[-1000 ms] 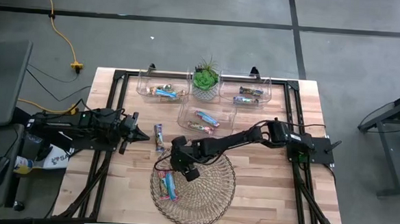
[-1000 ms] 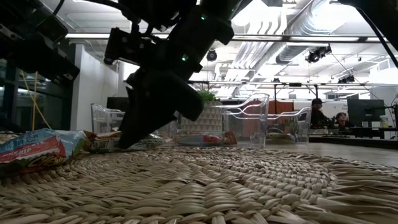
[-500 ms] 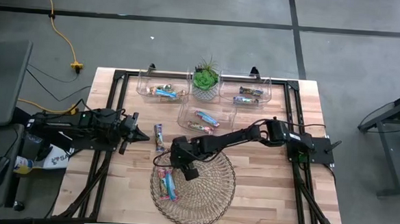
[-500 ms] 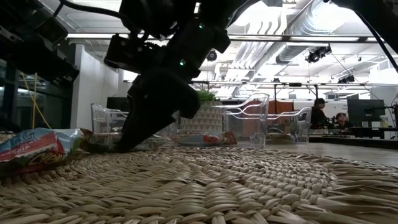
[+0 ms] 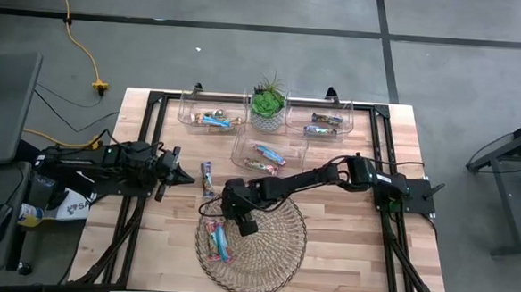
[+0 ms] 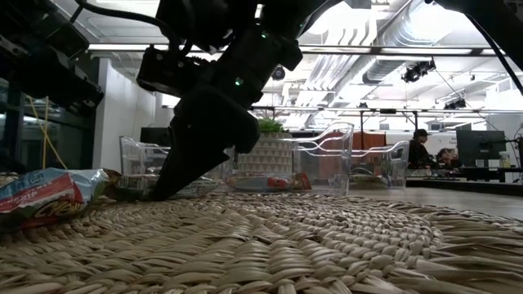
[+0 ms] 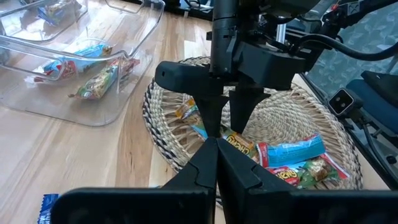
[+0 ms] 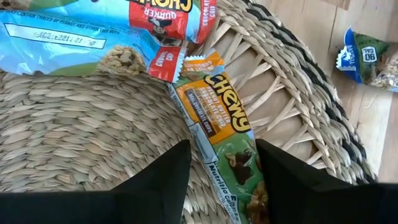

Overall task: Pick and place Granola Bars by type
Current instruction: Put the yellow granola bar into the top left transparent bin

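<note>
A round wicker tray holds several granola bars. My right gripper points steeply down over the tray's left rim, open, one finger on each side of an orange Chewy bar. A blue and red bar lies just beyond it. One more bar lies on the bare wood left of the tray. My left gripper waits shut at the table's left, touching nothing. My right gripper comes at the orange bar from above, slanting, with its fingers on either side of the bar's near end. The bar lies flat on the tray's weave. I cannot tell whether the fingers touch it.
Three clear bins hold sorted bars: far left, far right and centre, just beyond the tray. A potted plant stands between the far bins. Bare wood lies right of the tray.
My right gripper has rolled a little about its own line and its fingertips have sunk slightly toward the tray's left rim. Its finger gap is unchanged.
</note>
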